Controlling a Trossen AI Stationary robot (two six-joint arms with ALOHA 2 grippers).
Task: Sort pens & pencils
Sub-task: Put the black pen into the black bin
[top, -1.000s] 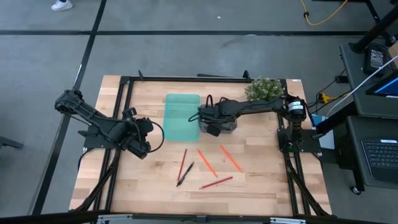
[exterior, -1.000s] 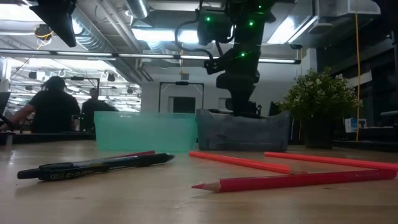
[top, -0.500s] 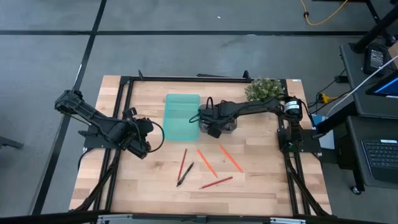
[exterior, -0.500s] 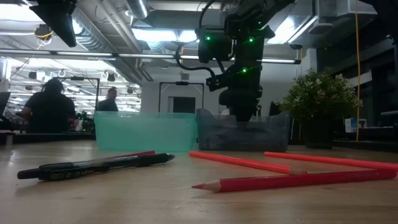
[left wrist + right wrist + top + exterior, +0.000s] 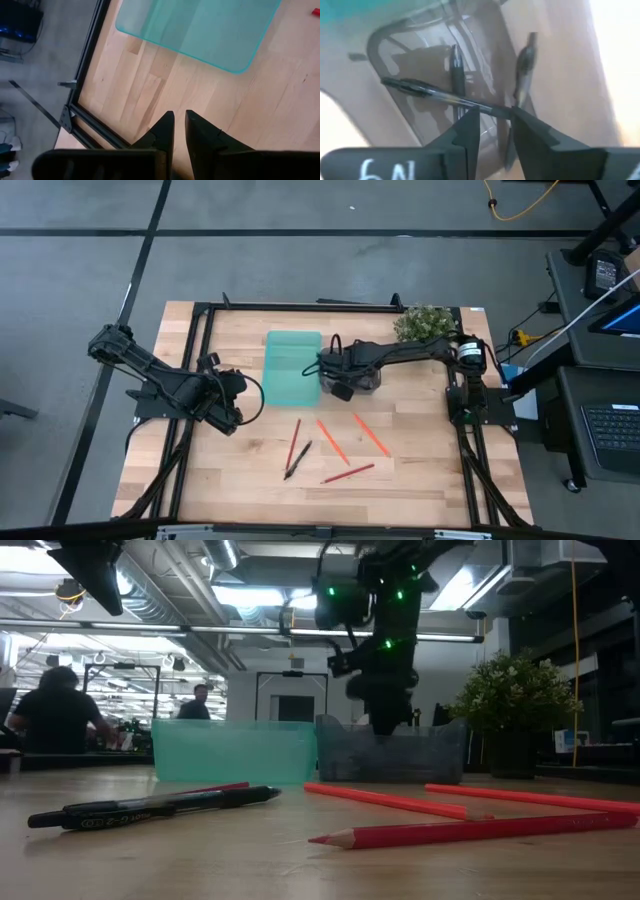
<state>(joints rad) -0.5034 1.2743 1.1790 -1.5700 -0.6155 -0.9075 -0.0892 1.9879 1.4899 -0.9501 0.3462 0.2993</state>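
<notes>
My right gripper [image 5: 337,370] hovers over the grey tray [image 5: 366,380], fingers parted and empty; three black pens [image 5: 457,75], as far as I can tell, lie inside. Five pens and pencils [image 5: 335,442] await sorting on the table. The teal tray [image 5: 290,367] appears empty. My left gripper [image 5: 228,408] waits, fingers nearly together.

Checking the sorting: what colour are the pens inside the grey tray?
Black; the pens in the grey tray show best in the right wrist view.
</notes>
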